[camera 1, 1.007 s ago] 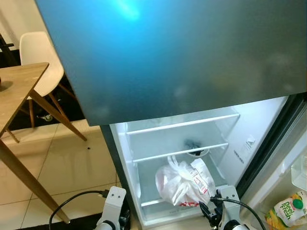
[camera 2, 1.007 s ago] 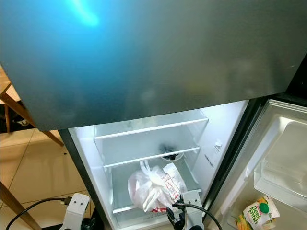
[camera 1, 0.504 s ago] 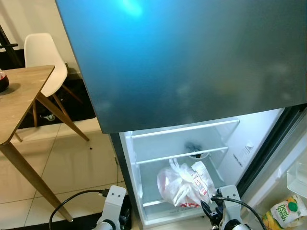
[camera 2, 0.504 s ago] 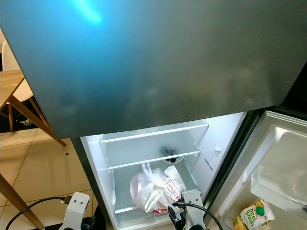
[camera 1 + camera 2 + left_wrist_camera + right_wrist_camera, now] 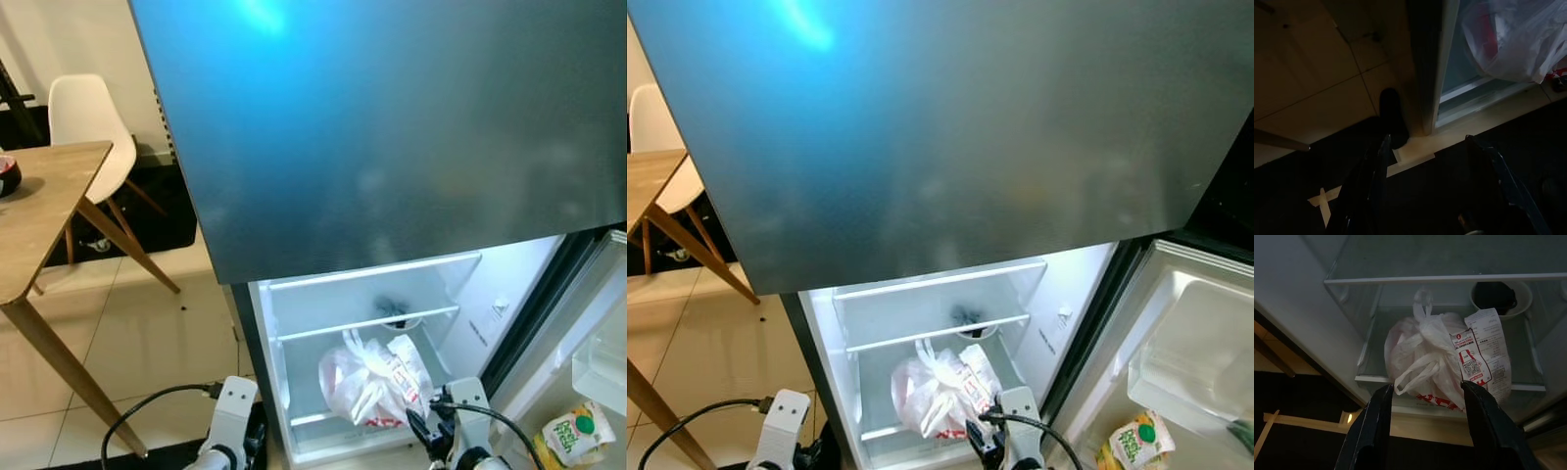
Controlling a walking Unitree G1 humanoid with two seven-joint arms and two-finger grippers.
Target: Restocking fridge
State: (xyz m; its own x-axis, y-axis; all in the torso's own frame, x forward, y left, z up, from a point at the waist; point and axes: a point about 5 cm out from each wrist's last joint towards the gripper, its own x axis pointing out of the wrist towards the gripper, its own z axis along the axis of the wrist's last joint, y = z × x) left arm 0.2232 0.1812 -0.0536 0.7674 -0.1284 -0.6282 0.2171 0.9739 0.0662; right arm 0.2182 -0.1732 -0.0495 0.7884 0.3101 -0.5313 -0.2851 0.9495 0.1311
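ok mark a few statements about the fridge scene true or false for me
1. A white plastic bag with a receipt on it sits inside the open fridge. True.
2. The right gripper is clamped on the bag. False: its fingers stand open in front of the bag, apart from it.
3. A juice carton stands in the fridge door. True.
4. The wooden table is on the robot's right. False: it is on its left, with a white chair behind it.
5. The left gripper holds a bottle. False: it is open and holds nothing.

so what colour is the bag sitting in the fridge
White, semi-see-through plastic bag with red print and a receipt stuck on; clearest in the right wrist view.
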